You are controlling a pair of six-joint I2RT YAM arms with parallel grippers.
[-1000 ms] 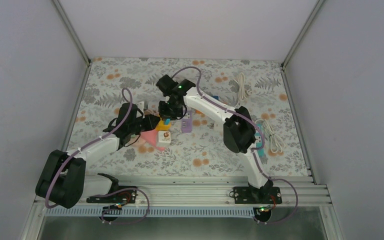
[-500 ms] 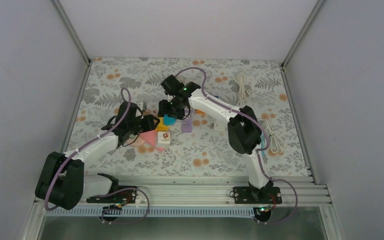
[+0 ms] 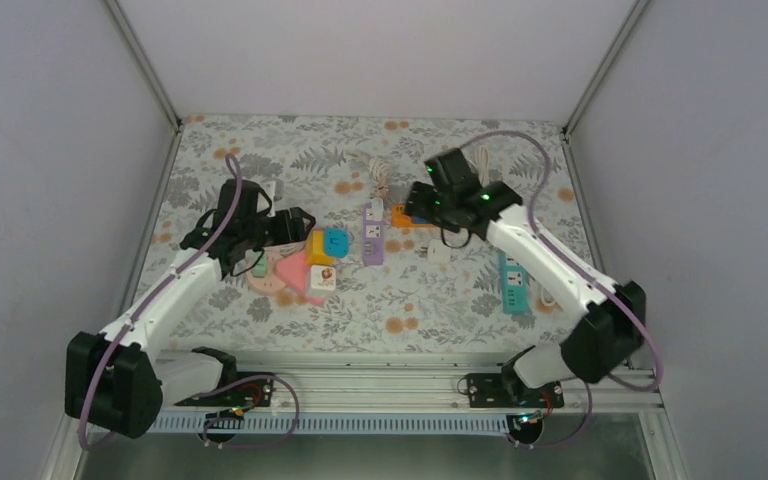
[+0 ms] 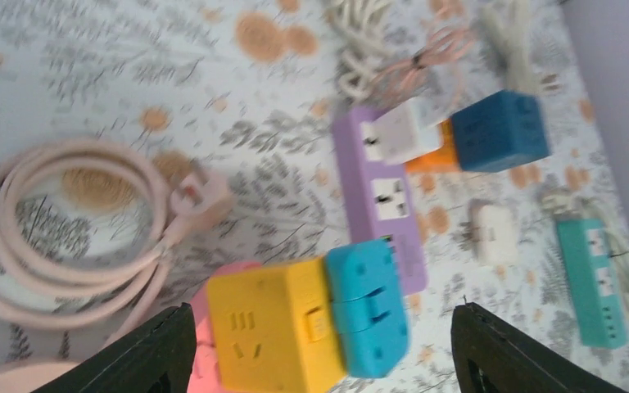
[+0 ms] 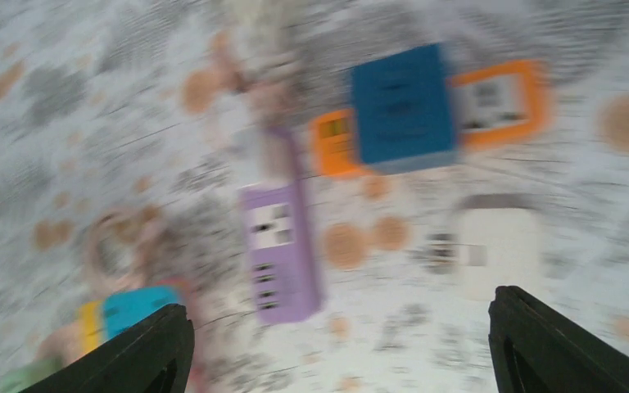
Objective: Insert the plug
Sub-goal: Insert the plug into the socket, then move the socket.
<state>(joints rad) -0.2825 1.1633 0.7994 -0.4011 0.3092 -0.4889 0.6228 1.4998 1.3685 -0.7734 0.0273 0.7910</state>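
Left gripper (image 4: pixel 319 319) hangs wide and empty, left of the purple power strip (image 4: pixel 381 196). On the bench (image 4: pixel 65 74), the yellow socket cube (image 4: pixel 274 327) touches the cyan plug (image 4: pixel 366 307), just left of the strip. Right gripper (image 5: pixel 337 307), right of the strip, gapes wide and empty.

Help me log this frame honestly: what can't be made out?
Right wrist: motion blur smears everything; sockets on the purple power strip are unreadable.
Left wrist: the pink cable coil is cut off by the left edge.
Top external: the cyan adapter is too small to judge its seating.
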